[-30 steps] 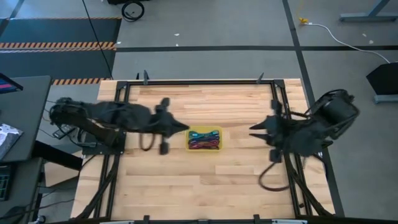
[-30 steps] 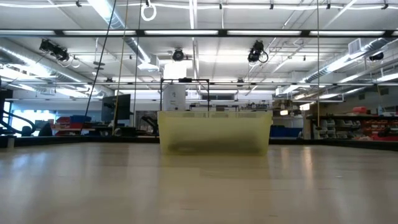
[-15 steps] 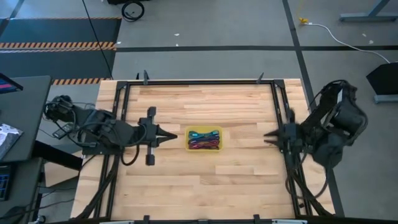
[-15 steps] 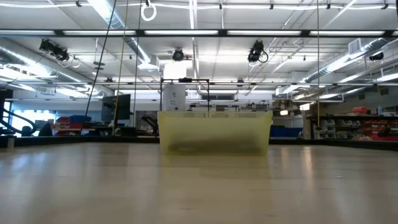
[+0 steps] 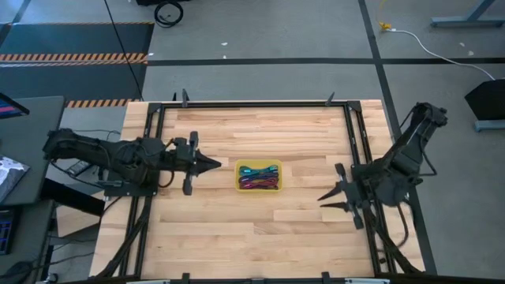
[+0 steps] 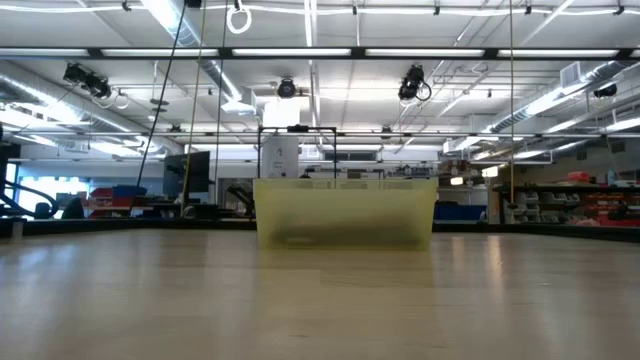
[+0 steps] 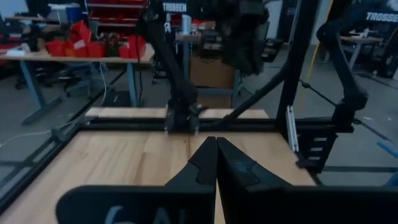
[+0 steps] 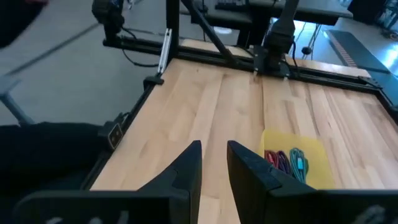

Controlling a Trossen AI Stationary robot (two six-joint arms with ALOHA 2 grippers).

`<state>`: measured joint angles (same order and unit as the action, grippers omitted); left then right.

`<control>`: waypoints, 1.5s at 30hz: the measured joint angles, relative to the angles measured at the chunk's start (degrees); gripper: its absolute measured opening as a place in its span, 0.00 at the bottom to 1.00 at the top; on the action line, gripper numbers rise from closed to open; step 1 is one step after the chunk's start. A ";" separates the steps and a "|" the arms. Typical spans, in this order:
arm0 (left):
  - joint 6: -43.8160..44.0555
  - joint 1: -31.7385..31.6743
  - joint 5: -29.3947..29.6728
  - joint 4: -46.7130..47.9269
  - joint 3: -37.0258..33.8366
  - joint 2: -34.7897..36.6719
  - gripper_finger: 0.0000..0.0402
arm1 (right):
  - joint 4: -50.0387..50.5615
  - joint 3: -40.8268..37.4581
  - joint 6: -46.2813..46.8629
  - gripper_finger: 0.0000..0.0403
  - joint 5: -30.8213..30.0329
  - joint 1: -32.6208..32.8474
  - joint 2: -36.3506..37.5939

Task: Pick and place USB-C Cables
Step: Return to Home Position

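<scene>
The USB-C cables (image 5: 259, 175) lie bundled together inside a small yellow tray (image 5: 240, 178) at the table's middle: teal, green, violet, maroon and dark strands. In the right wrist view the cables (image 8: 287, 160) show in the tray (image 8: 314, 163). In the low view only the tray's translucent wall (image 6: 345, 212) shows. My left gripper (image 5: 215, 164) is shut, a short way left of the tray, pointing at it; its fingers (image 7: 216, 146) meet above bare wood. My right gripper (image 5: 323, 196) is open with a narrow gap (image 8: 214, 155), right of the tray and nearer the table's near edge.
A black metal frame (image 5: 252, 103) runs round the wooden table (image 5: 252, 237). Bare wood lies on all sides of the tray. Beyond the table are floor, hazard-striped mats (image 5: 71, 57), and a workshop with benches and shelves in the low view.
My left gripper has drawn back from the tray toward the table's left edge. My right gripper has pulled away toward the right edge, then swung toward the near edge. The tray and cables have stayed where they were.
</scene>
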<state>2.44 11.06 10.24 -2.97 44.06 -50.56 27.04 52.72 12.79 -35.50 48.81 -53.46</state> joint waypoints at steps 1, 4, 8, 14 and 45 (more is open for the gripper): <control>0.15 -0.66 -0.82 -1.20 -2.22 1.01 0.02 | -1.22 -1.60 -0.42 0.20 1.11 -1.11 1.36; 1.39 -1.93 -1.41 -3.20 -7.54 4.41 0.02 | -1.73 -5.56 -0.43 0.20 2.86 -3.88 5.82; 2.09 -2.22 -1.53 -3.67 -12.80 10.01 0.02 | -1.95 -10.26 0.46 0.20 3.04 -5.93 13.13; 4.16 -2.22 -1.54 -8.26 -21.12 19.14 0.02 | -5.14 -17.76 1.13 0.20 3.04 -7.12 22.53; 4.67 -1.96 0.00 -15.16 -41.64 41.08 0.02 | -12.93 -41.44 -4.41 0.14 10.46 -21.13 51.43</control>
<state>7.11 9.10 10.24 -18.13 2.42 -9.49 14.11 11.29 8.38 -25.04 27.68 -2.03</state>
